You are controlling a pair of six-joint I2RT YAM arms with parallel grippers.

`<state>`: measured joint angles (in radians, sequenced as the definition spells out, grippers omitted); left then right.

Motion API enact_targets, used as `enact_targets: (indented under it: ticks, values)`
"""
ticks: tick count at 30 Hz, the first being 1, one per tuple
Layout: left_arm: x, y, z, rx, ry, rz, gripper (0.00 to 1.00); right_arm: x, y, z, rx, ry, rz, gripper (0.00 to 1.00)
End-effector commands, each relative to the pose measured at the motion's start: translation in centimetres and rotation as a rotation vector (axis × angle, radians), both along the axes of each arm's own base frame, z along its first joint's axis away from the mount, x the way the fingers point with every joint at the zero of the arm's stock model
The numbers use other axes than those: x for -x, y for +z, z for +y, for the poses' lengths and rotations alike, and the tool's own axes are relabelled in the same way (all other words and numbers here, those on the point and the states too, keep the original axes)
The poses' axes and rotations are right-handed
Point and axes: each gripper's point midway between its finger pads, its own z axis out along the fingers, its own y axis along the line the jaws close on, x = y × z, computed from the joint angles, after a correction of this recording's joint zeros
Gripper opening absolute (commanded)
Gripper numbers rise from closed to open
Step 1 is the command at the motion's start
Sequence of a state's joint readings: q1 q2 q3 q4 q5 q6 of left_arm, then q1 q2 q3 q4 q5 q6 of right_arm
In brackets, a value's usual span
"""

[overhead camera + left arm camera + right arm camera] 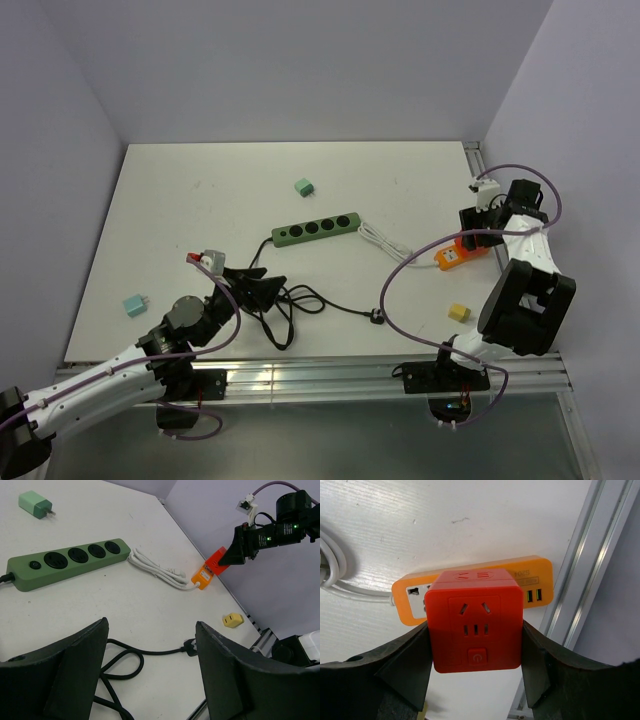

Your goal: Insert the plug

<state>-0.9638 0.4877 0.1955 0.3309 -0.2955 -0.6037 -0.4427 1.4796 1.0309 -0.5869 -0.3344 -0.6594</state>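
gripping red cube adapter (476,615) by both sides, right gripper (476,647) clamped tight, socket face toward wrist camera. orange power strip (540,575) directly behind cube, flat on table (470,510) just beside aluminium rail (590,555); contact between cube and strip: cannot tell. white cable (330,575) leaves strip's far end. left gripper (150,670) spread wide, holding nothing, over black cable (125,662); green power strip (65,562) beyond, well apart.
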Motion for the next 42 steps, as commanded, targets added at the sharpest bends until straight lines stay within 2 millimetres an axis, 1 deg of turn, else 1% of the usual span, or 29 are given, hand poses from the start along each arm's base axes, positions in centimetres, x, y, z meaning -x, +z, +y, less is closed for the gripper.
enact_targets:
  ticks: [1, 5, 7, 8, 9, 12, 14, 15, 16, 18, 21, 24, 26, 27, 28, 29, 31, 33, 36, 37, 40, 42]
  values:
    - [-0.1, 0.7, 0.0, 0.026, 0.006, -0.016, 0.76, 0.9, -1.1, 0.7, -0.055, -0.054, 0.074, 0.0]
    - [0.1, 0.7, 0.0, 0.034, 0.001, -0.014, 0.76, 1.0, -0.8, 0.5, -0.06, -0.101, 0.08, 0.0]
    - [0.1, 0.6, 0.0, 0.032, 0.002, -0.006, 0.76, 0.7, -0.5, 0.9, -0.083, -0.109, 0.082, 0.0]
    - [0.1, 0.8, 0.1, 0.037, 0.003, -0.01, 0.76, 0.6, -0.2, 1.2, -0.089, -0.106, 0.073, 0.0]
    - [0.1, 0.5, 0.1, 0.027, 0.004, -0.005, 0.76, 0.6, -0.3, 1.4, -0.096, -0.107, 0.078, 0.0]
    - [0.1, 0.7, 0.2, 0.03, 0.005, -0.007, 0.76, 1.0, -1.1, 2.2, -0.107, -0.104, 0.126, 0.0]
    - [0.2, 0.7, 0.4, 0.035, 0.007, -0.009, 0.76, 1.0, -1.4, 3.2, -0.143, -0.091, 0.146, 0.0]
    - [0.2, 0.7, 0.4, 0.038, 0.008, -0.01, 0.76, 1.0, -1.5, 3.4, -0.156, -0.094, 0.156, 0.0]
    - [0.2, 0.6, 0.5, 0.034, 0.01, -0.008, 0.76, 1.2, -2.0, 3.5, -0.161, -0.093, 0.18, 0.0]
    - [0.2, 0.6, 0.6, 0.032, 0.014, -0.009, 0.76, 1.8, -2.7, 3.6, -0.133, -0.081, 0.212, 0.0]
    - [0.2, 0.5, 0.6, 0.028, 0.015, -0.01, 0.76, 1.9, -3.1, 3.7, -0.083, -0.065, 0.223, 0.0]
    - [0.3, 0.6, 0.5, 0.032, 0.008, -0.013, 0.77, 1.6, -2.5, 2.7, -0.029, -0.102, 0.186, 0.0]
    - [0.3, 0.4, 0.5, 0.028, 0.005, -0.009, 0.77, 1.0, -1.1, 2.2, 0.0, -0.116, 0.124, 0.0]
    - [0.3, 0.4, 0.4, 0.024, 0.002, -0.008, 0.76, 0.8, -0.6, 2.2, 0.004, -0.112, 0.1, 0.0]
    - [0.3, 0.3, 0.5, 0.021, 0.005, -0.007, 0.76, 0.5, 0.4, 2.2, 0.01, -0.11, 0.066, 0.0]
    - [0.3, 0.5, 0.5, 0.024, 0.007, -0.008, 0.76, 0.4, 0.7, 2.2, 0.008, -0.108, 0.058, 0.0]
    - [0.3, 0.4, 0.4, 0.022, 0.002, -0.005, 0.76, -0.2, 1.9, 2.3, -0.003, -0.107, 0.061, 0.0]
    - [0.4, 0.5, 0.3, 0.028, -0.003, -0.006, 0.76, -0.3, 2.2, 2.0, 0.005, -0.119, 0.076, 0.0]
    - [0.4, 0.4, 0.3, 0.031, -0.006, -0.001, 0.76, -0.5, 3.0, 1.8, 0.019, -0.133, 0.035, 0.0]
    - [0.4, 0.1, 0.2, 0.028, -0.006, 0.004, 0.76, -0.7, 3.7, 1.7, 0.029, -0.135, 0.01, 0.0]
    - [0.4, 0.0, 0.1, 0.025, -0.007, 0.007, 0.76, -1.1, 4.8, 1.6, 0.031, -0.146, -0.031, 0.0]
    - [0.3, -0.1, 0.1, 0.017, -0.006, 0.008, 0.76, -1.4, 5.5, 1.6, 0.014, -0.186, -0.044, 0.0]
